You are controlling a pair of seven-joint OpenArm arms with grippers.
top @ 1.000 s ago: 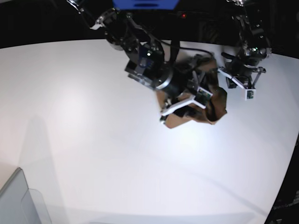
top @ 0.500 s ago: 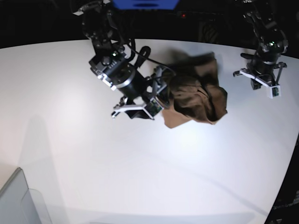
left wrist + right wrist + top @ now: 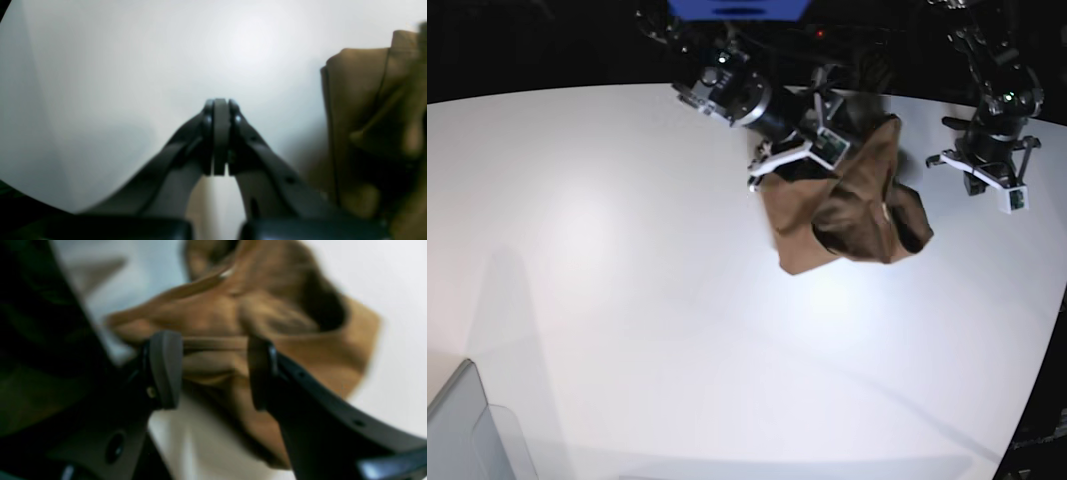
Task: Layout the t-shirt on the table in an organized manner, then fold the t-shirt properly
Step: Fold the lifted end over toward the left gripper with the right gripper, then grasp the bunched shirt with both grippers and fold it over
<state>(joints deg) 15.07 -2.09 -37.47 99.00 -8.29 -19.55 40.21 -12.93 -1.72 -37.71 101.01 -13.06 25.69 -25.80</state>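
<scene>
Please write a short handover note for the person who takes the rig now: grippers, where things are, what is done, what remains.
Left gripper: shut, empty, over bare table beside the shirt, not touching it.
Right gripper: jaws open at the shirt's far edge, a fold of cloth between the fingers; the blurred view does not show whether they touch it.
The tan-brown short-sleeved cloth t-shirt lies crumpled in a heap on the far right part of the large glossy white table.
Done: nothing; the shirt is not spread out.
Left: spread the shirt flat, then fold it.
</scene>
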